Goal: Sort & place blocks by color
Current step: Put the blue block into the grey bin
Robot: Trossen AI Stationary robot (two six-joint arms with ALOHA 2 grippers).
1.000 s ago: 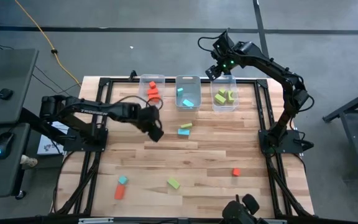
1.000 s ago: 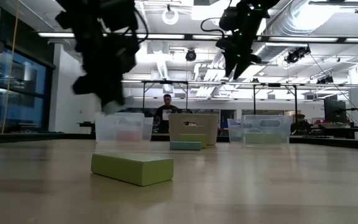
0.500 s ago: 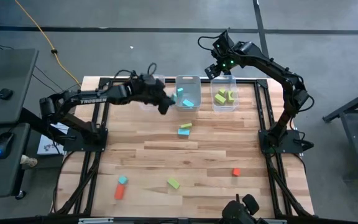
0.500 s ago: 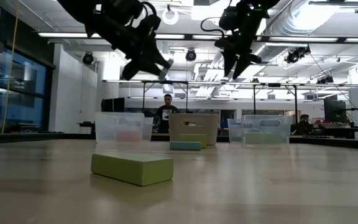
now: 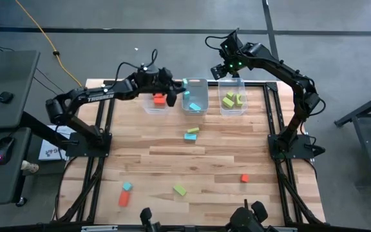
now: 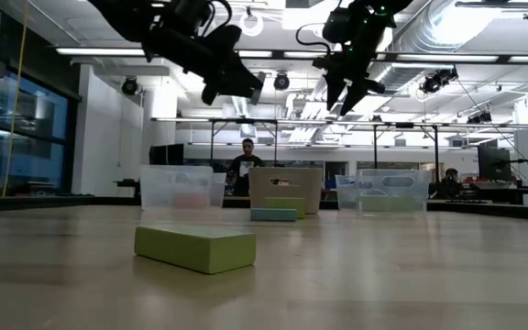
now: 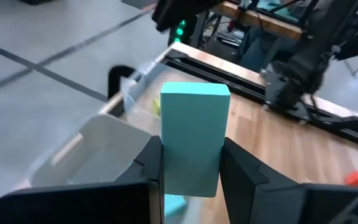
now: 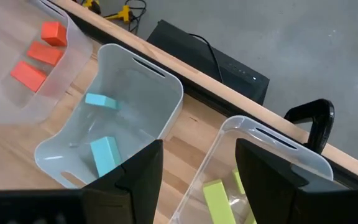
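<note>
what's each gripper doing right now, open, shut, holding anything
Left gripper: shut on a light blue block, above the middle bin.
Right gripper: open, holding nothing, above the far bins.

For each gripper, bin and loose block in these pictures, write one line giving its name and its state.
Left gripper: shut on a light blue block, raised near the middle bin.
Right gripper: open, empty, above the bins.
Left bin: holds red-orange blocks.
Middle bin: holds two light blue blocks.
Right bin: holds yellow-green blocks.
Loose blocks: six lying on the table.
</note>
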